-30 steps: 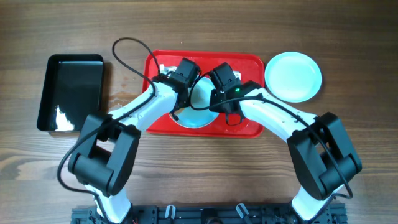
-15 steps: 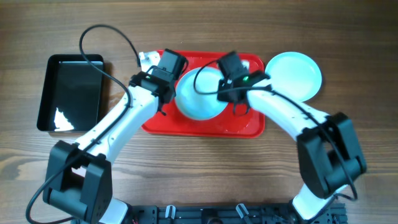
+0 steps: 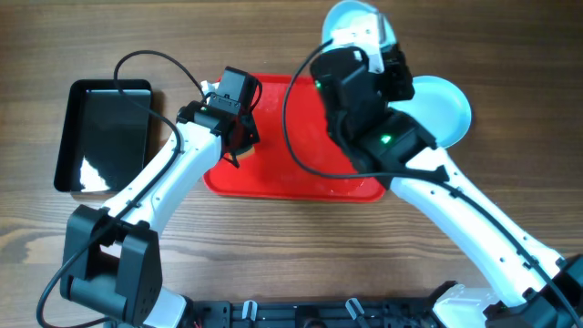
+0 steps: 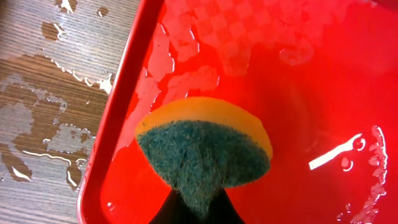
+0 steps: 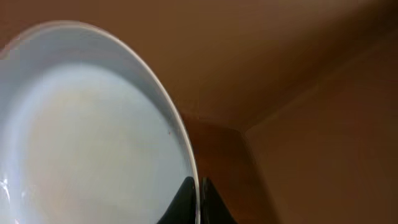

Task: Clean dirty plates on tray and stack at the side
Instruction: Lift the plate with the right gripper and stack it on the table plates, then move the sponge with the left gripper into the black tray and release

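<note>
My right gripper (image 3: 369, 44) is raised high above the far right of the red tray (image 3: 301, 169) and is shut on the rim of a pale mint-white plate (image 3: 351, 20). In the right wrist view the fingers (image 5: 198, 200) pinch that plate's edge (image 5: 87, 137). A second plate (image 3: 448, 107) lies on the table right of the tray, partly under my right arm. No third plate shows. My left gripper (image 3: 239, 138) hovers over the tray's left end, shut on a yellow and green sponge (image 4: 205, 152) above the wet tray floor (image 4: 311, 93).
A black rectangular tray (image 3: 105, 132) sits on the table at the far left. Water drops lie on the wood (image 4: 43, 124) beside the red tray's left rim. My right arm covers much of the right side of the overhead view.
My right gripper has lifted the plate off the red tray, up and toward the back right. My left gripper has risen a little with the sponge.
</note>
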Action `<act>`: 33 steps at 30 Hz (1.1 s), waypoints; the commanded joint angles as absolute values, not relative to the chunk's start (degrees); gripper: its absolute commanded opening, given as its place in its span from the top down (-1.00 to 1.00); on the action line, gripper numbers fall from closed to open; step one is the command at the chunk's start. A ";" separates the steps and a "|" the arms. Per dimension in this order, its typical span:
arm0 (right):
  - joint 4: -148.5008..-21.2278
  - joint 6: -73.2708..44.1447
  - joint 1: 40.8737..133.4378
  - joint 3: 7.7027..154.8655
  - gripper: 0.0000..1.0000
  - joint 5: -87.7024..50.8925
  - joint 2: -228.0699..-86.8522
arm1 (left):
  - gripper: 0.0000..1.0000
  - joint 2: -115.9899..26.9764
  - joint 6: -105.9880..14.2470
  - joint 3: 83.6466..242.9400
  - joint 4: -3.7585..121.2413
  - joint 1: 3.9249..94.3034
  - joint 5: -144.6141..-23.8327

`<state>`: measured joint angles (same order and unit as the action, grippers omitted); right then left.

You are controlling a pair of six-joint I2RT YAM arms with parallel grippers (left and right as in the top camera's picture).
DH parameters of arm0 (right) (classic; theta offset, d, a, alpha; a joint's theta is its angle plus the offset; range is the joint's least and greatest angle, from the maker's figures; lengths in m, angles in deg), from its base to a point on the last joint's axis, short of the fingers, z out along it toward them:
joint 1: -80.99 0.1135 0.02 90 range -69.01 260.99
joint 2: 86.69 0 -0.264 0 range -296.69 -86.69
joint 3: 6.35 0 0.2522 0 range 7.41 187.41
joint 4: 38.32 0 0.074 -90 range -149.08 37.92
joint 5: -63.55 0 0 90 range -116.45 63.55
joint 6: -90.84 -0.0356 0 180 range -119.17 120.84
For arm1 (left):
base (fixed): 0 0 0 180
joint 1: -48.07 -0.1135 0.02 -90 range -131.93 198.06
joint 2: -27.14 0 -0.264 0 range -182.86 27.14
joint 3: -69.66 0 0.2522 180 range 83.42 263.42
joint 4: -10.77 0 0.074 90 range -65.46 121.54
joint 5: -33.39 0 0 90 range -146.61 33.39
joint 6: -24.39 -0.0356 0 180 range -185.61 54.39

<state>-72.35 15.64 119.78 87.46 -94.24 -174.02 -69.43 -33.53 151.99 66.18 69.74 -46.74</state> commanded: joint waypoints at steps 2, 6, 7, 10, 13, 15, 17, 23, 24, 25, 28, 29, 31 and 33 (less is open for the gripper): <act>-61.66 34.09 121.18 88.40 0.91 -109.45 -174.65 | 0.92 -69.74 -33.40 151.67 66.05 69.47 -47.39; -66.67 24.39 119.67 87.15 0.91 -107.31 -174.67 | 0.92 -69.74 -33.42 151.67 66.14 69.47 -47.39; -71.32 18.05 118.86 86.74 0.92 -104.12 -174.67 | 0.92 -69.74 -33.40 151.67 66.14 69.47 -47.39; -91.28 -5.89 116.02 86.54 0.91 -80.49 -174.67 | 0.92 -69.74 -33.40 151.67 66.12 69.47 -47.39; -96.94 -24.95 109.42 86.54 0.91 -50.92 -174.67 | 0.92 -69.74 -33.40 151.67 65.90 69.47 -47.42; -92.46 -26.10 102.82 86.54 0.91 -25.17 -174.67 | 0.92 -69.74 -33.40 151.67 65.99 69.47 -47.42; -92.77 -26.15 97.66 86.54 0.91 -18.77 -174.67 | 0.92 -69.74 -33.40 151.67 66.10 69.47 -47.42; -97.09 -24.16 78.18 82.19 0.91 -21.45 -175.88 | 0.92 -69.74 -33.40 151.67 66.12 69.47 -47.42; -95.72 -23.76 74.71 79.98 0.91 -20.86 -176.16 | 0.92 -69.74 -33.40 151.67 66.12 69.47 -47.42; -93.44 -22.52 71.56 77.47 0.92 -19.55 -176.47 | 0.92 -69.74 -33.40 151.67 66.12 69.47 -47.42; -86.91 -21.34 66.16 71.72 0.91 -18.53 -178.85 | 0.92 -69.74 -33.40 151.67 66.10 69.47 -47.42; -85.44 -21.82 65.77 71.00 0.91 -18.57 -179.79 | 0.92 -69.74 -33.40 151.67 66.10 69.47 -47.42; -83.35 -22.54 65.53 70.61 0.91 -21.17 -182.87 | 0.92 -69.74 -33.40 151.67 66.10 69.47 -47.42; -82.67 -24.92 65.42 70.61 0.91 -24.34 -185.27 | 0.92 -69.74 -33.40 151.67 66.12 69.47 -47.42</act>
<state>-83.91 -22.41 65.33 70.87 -21.48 -181.65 -69.43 -33.53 151.93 66.12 69.74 -47.13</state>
